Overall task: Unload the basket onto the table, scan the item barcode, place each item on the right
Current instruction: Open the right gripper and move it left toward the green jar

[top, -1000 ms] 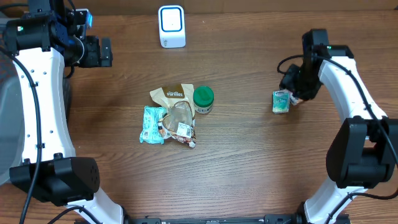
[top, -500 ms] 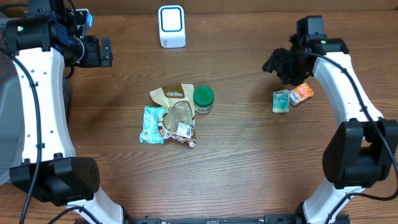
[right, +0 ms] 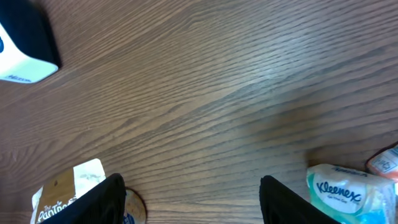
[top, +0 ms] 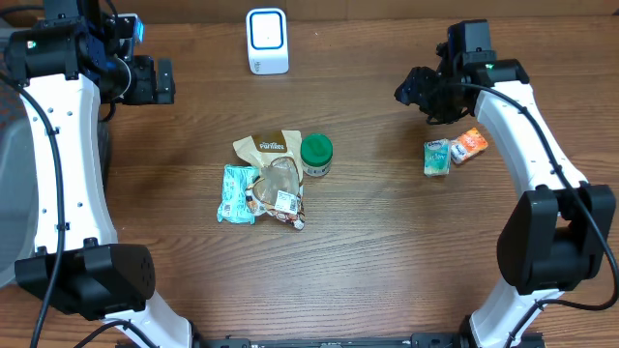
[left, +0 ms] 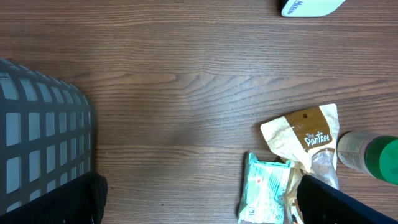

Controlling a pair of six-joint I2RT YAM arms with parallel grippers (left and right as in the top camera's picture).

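Observation:
The white barcode scanner (top: 267,41) stands at the table's far edge; its corner shows as the scanner (right: 25,46) in the right wrist view. A Kleenex pack (top: 437,157) and an orange packet (top: 470,145) lie side by side at the right. My right gripper (top: 411,92) hovers up and left of them, open and empty, and appears as the right gripper (right: 196,205) over bare wood. At the far left my left gripper (top: 160,82) stands wide open with nothing in it, seen as the left gripper (left: 199,205) in its own view.
A pile lies mid-table: tan pouch (top: 266,148), green-lidded jar (top: 316,154), teal packet (top: 238,193), clear snack bag (top: 280,188). A grey basket (left: 37,143) stands at the left edge of the table.
My right gripper has let go of the orange packet beside the Kleenex pack, opened, and moved up and left away from it. The left arm has not moved.

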